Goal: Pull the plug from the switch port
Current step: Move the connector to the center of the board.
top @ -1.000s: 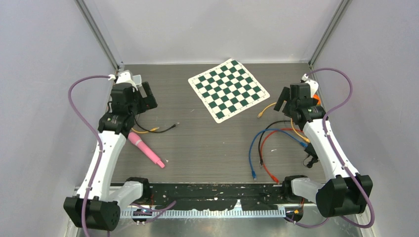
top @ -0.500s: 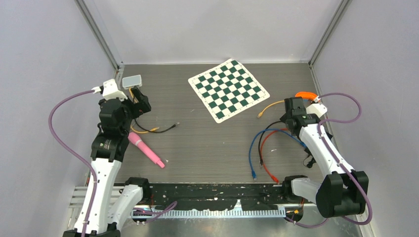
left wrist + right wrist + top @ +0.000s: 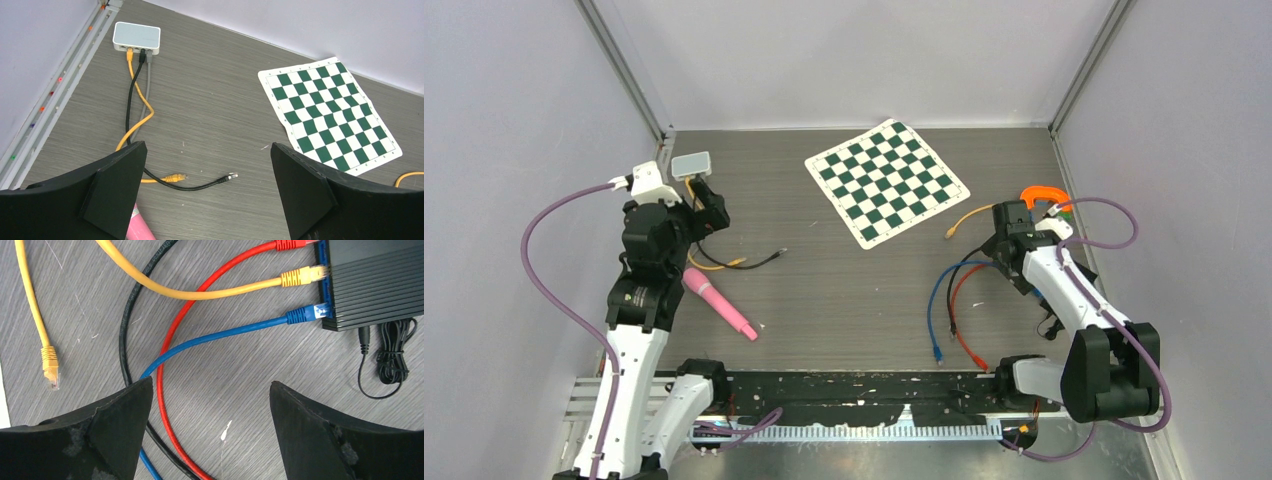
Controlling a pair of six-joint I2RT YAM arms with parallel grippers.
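Black-fingered and swung down in the last second over the black switch [image 3: 372,285] by the surface's right edge, with the right gripper [image 3: 209,386] spread wide and empty, so within reach of its three seated plugs [image 3: 305,315]; left gripper [image 3: 207,147] agape too.

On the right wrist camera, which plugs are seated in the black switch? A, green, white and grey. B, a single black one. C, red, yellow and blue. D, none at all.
C: the red plug, yellow plug and blue plug each end in a port on the edge of the black switch.
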